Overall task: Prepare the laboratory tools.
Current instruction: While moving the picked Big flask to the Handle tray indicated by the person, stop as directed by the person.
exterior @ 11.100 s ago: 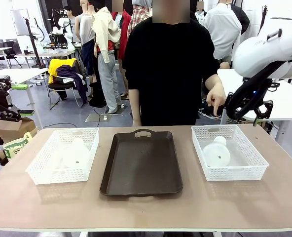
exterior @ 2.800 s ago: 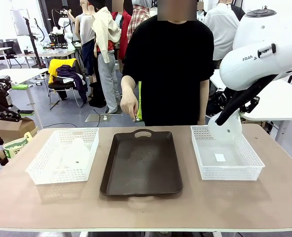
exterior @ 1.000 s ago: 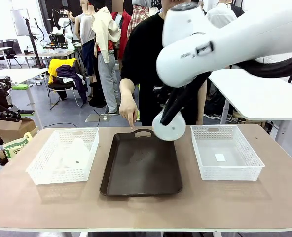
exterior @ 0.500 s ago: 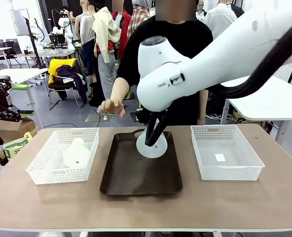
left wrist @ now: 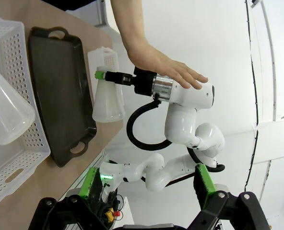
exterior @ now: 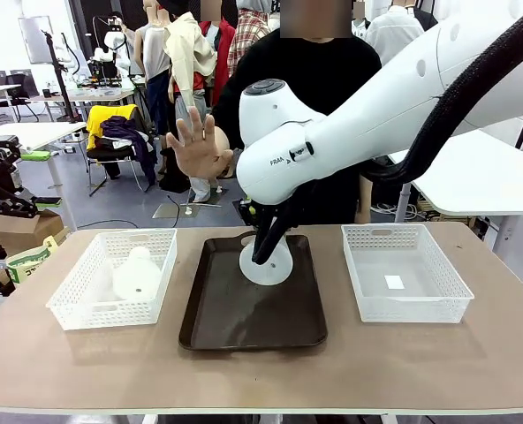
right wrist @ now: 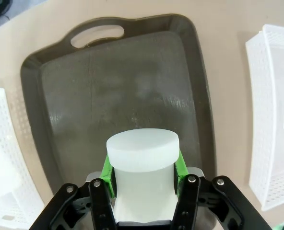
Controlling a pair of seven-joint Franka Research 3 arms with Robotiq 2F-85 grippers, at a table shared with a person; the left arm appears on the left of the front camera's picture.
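Flask (right wrist: 142, 148) neck clamped in right tool (right wrist: 143, 172), base hanging above tray (right wrist: 132, 91).

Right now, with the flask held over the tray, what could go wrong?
1. The right tool grips the flask by its neck, base tilted; released so, it may topple or roll on the tray.
2. The person's hand is raised beside the arm; retreating could strike it.
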